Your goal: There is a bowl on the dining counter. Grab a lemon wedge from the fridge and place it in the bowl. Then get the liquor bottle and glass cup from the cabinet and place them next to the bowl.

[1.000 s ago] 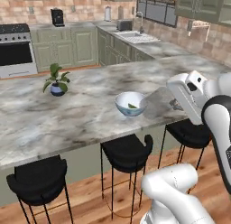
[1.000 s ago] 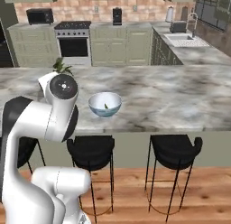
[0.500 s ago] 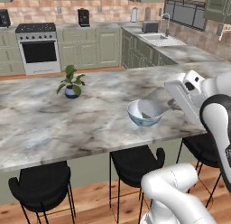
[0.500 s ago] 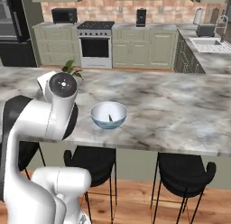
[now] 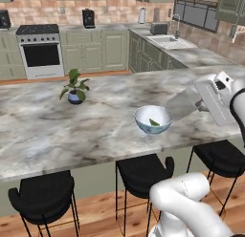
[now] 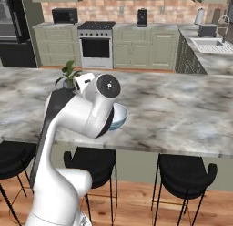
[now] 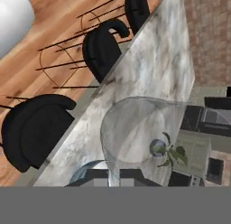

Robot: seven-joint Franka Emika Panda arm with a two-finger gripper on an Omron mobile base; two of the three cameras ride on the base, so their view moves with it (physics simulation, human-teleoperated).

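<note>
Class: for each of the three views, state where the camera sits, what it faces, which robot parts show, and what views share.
Left base view: behind-left of the arm, looking down at counter and bowl; arm lower right, gripper holding cup.
Right base view: behind-right, same counter; arm lower left, covering part of the bowl.
Hand view: on the hand, looking through the cup at counter and stools; fingertips at bottom.
Shared: both base views show bowl, plant, stove.

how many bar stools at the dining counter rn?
3 visible in the left base view: left stool, middle stool, right stool, all under the counter edge. More may sit out of frame.
</note>
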